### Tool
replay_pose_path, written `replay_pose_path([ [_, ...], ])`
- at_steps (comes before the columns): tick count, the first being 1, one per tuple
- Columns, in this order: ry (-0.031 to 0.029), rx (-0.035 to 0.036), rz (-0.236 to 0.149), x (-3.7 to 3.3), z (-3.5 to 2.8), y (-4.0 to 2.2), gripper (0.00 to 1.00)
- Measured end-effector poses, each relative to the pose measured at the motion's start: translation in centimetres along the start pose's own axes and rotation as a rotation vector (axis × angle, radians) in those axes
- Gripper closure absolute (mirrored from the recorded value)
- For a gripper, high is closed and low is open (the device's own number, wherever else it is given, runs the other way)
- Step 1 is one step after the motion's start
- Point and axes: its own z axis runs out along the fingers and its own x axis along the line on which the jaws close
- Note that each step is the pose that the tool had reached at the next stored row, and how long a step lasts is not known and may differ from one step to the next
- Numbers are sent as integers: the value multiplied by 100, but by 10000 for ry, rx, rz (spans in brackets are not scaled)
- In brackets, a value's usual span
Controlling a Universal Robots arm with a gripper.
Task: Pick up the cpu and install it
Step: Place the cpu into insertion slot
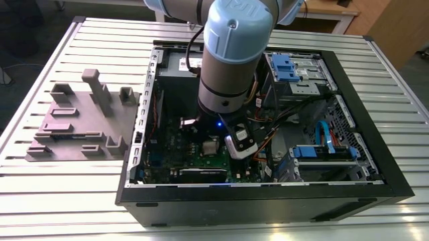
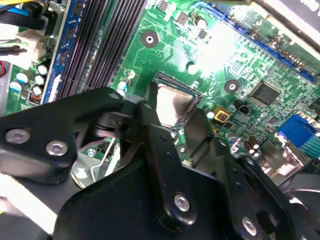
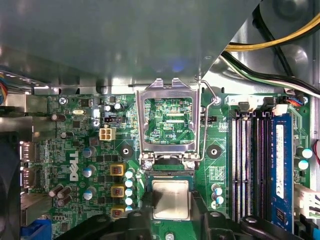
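Observation:
The cpu [image 3: 171,199], a small square chip with a shiny silver top, lies at the open socket on the green motherboard [image 3: 75,150]. The socket's metal frame [image 3: 169,95] is flipped up beside it. My gripper [image 3: 171,202] has its black fingers [image 3: 146,202] pressed close against two opposite edges of the chip. In the second wrist view the cpu [image 2: 175,102] shows between the same fingers [image 2: 150,125] of the gripper [image 2: 172,125]. In the exterior view the cpu [image 1: 210,147] sits low in the computer case, just beside the arm's wrist [image 1: 228,65].
The black computer case [image 1: 268,201] lies open on a slatted metal table [image 1: 67,201]. Memory slots [image 3: 250,160], yellow and black cables [image 3: 270,45] and a drive bay with blue clips [image 1: 288,68] crowd around the socket. A grey fixture plate [image 1: 80,120] lies at the exterior view's left.

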Motion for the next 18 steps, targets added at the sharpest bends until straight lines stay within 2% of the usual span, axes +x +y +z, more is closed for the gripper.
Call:
replay_pose_path([
  [1, -1, -1, -1, -1, 5, 0, 53],
  [2, -1, -1, -1, -1, 11, 0, 53],
  [3, 0, 1, -1, -1, 15, 0, 47],
  [18, 0, 1, -1, -5, 51, -1, 47],
])
